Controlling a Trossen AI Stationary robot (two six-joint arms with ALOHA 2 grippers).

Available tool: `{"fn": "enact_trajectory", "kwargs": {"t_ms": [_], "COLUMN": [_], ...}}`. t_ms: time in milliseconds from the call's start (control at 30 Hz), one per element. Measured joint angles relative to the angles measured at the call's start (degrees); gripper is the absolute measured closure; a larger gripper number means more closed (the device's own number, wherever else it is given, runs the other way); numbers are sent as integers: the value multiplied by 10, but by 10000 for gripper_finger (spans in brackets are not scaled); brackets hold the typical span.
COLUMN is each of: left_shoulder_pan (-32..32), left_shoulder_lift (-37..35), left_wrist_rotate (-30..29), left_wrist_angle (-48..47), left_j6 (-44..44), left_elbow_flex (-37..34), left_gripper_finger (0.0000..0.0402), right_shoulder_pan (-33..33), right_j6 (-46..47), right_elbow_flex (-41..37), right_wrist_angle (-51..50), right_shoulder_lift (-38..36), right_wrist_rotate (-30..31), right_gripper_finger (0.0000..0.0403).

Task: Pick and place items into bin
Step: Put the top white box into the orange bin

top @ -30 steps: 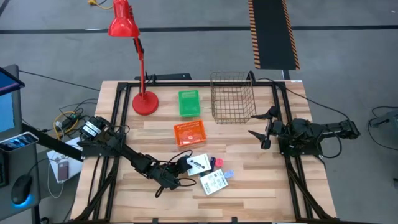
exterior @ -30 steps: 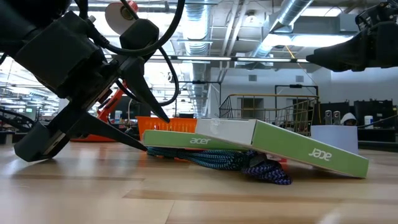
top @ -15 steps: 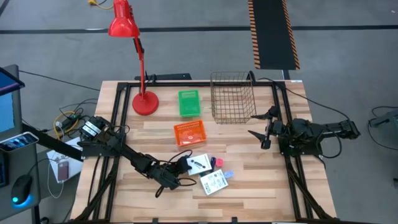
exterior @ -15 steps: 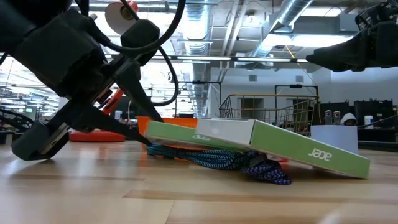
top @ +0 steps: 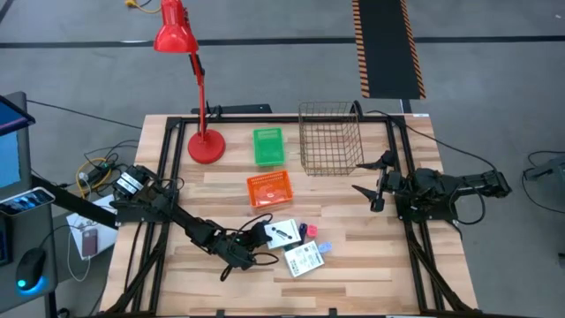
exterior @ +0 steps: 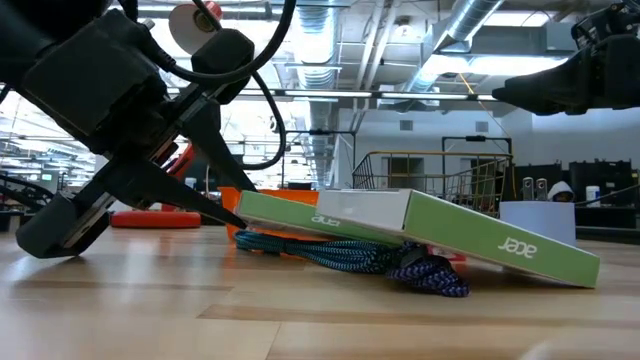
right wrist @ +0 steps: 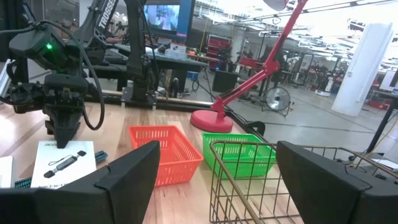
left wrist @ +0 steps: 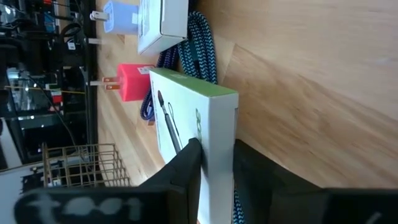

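Observation:
A flat white packet [top: 281,232] with green edges lies across teal and blue-purple braided cords [exterior: 370,257]. My left gripper [top: 263,233] is shut on its left end. A second white packet [top: 305,258] lies tilted just nearer. A red-pink block [top: 309,231] and a light-blue block [top: 324,247] sit on the table beside them. The wire bin [top: 331,137] stands at the far middle. My right gripper [top: 375,177] waits open at the table's right, level and clear of everything. My left gripper pinches the packet's left end [left wrist: 217,134] across its thin depth. One finger [left wrist: 186,165] is on the printed top face and the other [left wrist: 252,171] is underneath. The fingers slant down from the table's left. That end is raised, and the far end [exterior: 585,268] stays low over the cords.
An orange basket [top: 268,188] and a green basket [top: 267,146] sit between the packets and the table's far edge. A red desk lamp stands with its base [top: 206,146] at the far left. Bare wood lies along the near edge.
My left gripper has shut on the packet's left end without moving from its place. That end has risen a little off the cords, while the far end has stayed low.

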Motion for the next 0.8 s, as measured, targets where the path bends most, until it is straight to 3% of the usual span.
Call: {"fn": "enact_trajectory", "kwargs": {"t_ms": [800], "left_shoulder_pan": [-45], "left_shoulder_lift": [1], "left_wrist_rotate": [-126], "left_wrist_angle": [9], "left_j6": [-7], "left_elbow_flex": [-1], "left_gripper_finger": [338], "right_shoulder_pan": [0], "right_j6": [0], "right_elbow_flex": [0], "right_wrist_angle": [0], "right_shoulder_lift": [0], "right_wrist_rotate": [0], "right_gripper_finger": [85]}}
